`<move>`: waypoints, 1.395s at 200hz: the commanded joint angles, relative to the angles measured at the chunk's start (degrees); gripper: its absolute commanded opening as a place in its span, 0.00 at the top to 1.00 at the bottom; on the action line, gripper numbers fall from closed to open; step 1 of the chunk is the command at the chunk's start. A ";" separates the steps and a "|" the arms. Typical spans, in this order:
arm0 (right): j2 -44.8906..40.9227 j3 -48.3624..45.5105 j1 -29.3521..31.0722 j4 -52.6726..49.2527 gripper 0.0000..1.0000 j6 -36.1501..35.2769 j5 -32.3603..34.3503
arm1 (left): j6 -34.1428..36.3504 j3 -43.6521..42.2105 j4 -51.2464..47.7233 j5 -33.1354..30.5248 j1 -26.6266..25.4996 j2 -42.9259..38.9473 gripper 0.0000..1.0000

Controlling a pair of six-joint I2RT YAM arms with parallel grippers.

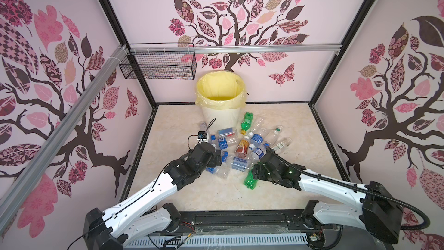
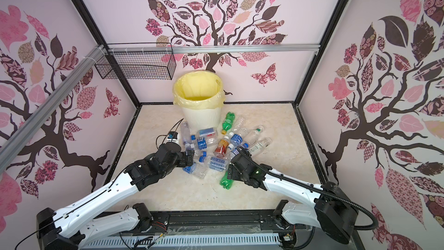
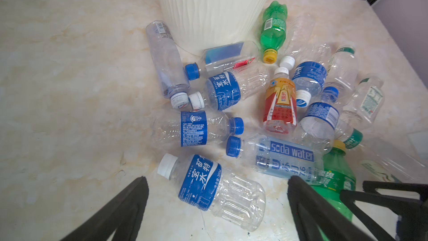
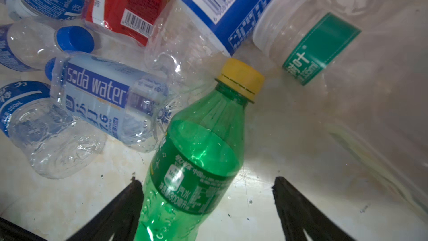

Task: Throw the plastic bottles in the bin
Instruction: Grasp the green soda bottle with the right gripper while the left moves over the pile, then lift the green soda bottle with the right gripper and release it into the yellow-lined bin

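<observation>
Marble tabletop (image 1: pixel 319 135) open along near and side edges, plastic bottles (image 1: pixel 241 149) heaped before the back-wall bin (image 1: pixel 221 119), my left gripper (image 3: pixel 217 179) spread over one, right gripper (image 4: pixel 207 180) spread astride a green bottle (image 4: pixel 201 149)

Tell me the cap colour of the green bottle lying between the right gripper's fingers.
Yellow cap on the green bottle; clearest in the right wrist view.

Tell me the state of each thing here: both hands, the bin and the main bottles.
bin: upright, bag-lined, no bottles seen inside.
left hand: open, over the white-capped bottle.
right hand: open around the near green bottle, not clamped.
near green bottle: lying flat, capped.
far green bottle: lying beside the bin, capped.
red-labelled bottle: lying flat, capped.
</observation>
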 commanded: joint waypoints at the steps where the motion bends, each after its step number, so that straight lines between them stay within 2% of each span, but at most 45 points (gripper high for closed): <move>1: 2.25 -0.96 0.18 3.19 0.12 0.33 -0.43 | 1.21 3.63 -1.64 -3.43 -0.10 0.72 0.03; 51: 6.09 -1.81 0.19 7.01 0.18 0.25 -1.77 | 2.23 5.51 -4.82 -2.63 -0.11 1.53 0.03; 77: 6.57 -1.99 0.25 7.21 0.25 0.13 -1.72 | 2.04 5.08 -5.07 -2.72 -0.06 1.16 0.03; 138: 3.63 -1.82 0.14 4.58 0.44 -1.09 0.38 | 2.11 6.07 -6.00 -1.60 -0.10 0.70 0.03; 176: 0.07 -0.05 0.18 1.29 0.48 -2.35 0.57 | 2.55 7.96 -6.86 -0.45 -0.05 0.41 0.03; 212: -2.76 7.12 0.22 -4.96 0.48 -6.04 2.11 | 4.40 10.01 -6.53 1.29 0.05 0.32 0.03; 228: -3.55 11.20 0.18 -6.53 0.48 -8.38 4.08 | 6.87 11.82 -6.06 4.35 0.31 0.90 0.03; 246: -2.59 18.49 0.00 -8.17 0.48 -12.78 7.14 | 8.19 15.59 -7.21 3.72 0.40 2.28 0.03; 279: 4.07 35.55 -0.16 -8.64 0.48 -23.24 12.36 | 12.40 23.24 -8.57 2.99 1.24 5.05 0.03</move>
